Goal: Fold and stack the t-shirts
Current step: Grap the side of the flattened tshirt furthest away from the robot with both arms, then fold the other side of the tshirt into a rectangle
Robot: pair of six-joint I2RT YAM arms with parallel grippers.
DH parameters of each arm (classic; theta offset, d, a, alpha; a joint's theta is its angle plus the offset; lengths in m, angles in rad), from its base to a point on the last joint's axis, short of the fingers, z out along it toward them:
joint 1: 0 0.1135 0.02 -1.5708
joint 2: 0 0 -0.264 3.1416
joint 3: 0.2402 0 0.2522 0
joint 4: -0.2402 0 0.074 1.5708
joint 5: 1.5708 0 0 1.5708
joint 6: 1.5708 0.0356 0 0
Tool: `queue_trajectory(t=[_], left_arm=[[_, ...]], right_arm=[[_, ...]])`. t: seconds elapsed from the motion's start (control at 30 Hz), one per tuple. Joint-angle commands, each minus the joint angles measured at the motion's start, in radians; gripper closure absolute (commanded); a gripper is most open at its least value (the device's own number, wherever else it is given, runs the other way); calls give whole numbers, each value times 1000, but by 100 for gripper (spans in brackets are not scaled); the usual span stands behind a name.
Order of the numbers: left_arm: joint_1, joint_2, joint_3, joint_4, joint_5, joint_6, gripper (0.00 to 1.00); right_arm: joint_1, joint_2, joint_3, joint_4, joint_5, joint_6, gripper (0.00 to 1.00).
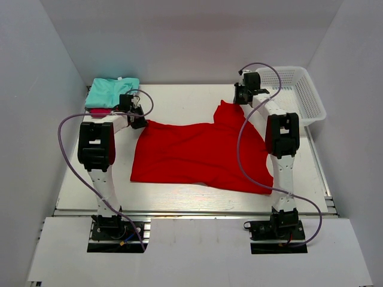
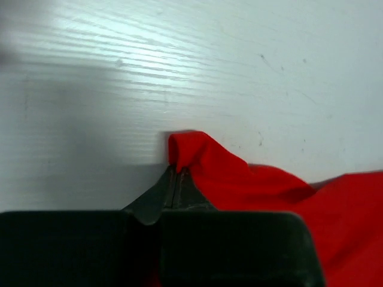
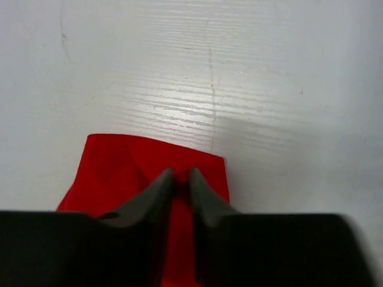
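While both arms reach toward the far side of the table, the bright red t-shirt lies spread and rumpled across its middle, near hem toward 6 o'clock. The left gripper is clamped on a small tuck of the shirt's edge at about 10 o'clock of the garment; its jaws meet, with only a narrow peak of red cloth poking past them. The right gripper pinches the flap that juts out at about 1 o'clock, jaws slightly apart with cloth between them. At 10 o'clock on the table the folded mint t-shirt sits on the crimson-pink t-shirt, of which only an edge shows, just beside the left arm's wrist. A white mesh basket stands at 2 o'clock.

The left hold looks like the weak point: with so little cloth in the jaws, the shirt's weight on a lift could pull the tuck free and drop that corner. The two grasps also sit at unequal depth, so a fold carried toward 6 o'clock may land skewed. A careless swing of the left arm could nudge the finished stack beside it.
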Motion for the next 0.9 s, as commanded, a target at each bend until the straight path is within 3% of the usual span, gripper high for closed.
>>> queue_trajectory(t=[0.0, 0.03, 0.2, 0.37, 0.63, 0.87], left_arm=[[-1, 5, -32, 10, 72, 14, 100], [-1, 5, -20, 0, 72, 14, 100], [-1, -72, -17, 8, 29, 14, 100], [-12, -208, -72, 99, -34, 14, 100], [-12, -311, -118, 90, -74, 14, 100], [-21, -320, -138, 110, -43, 23, 100]], right_arm=[[-3, -6, 39, 56, -67, 12, 91], [-3, -9, 40, 59, -67, 15, 100], [0, -105, -18, 100, 9, 17, 100], [-7, -257, -171, 297, 26, -12, 100], [-5, -413, -343, 344, 86, -46, 100], [-7, -446, -377, 332, 40, -92, 100]])
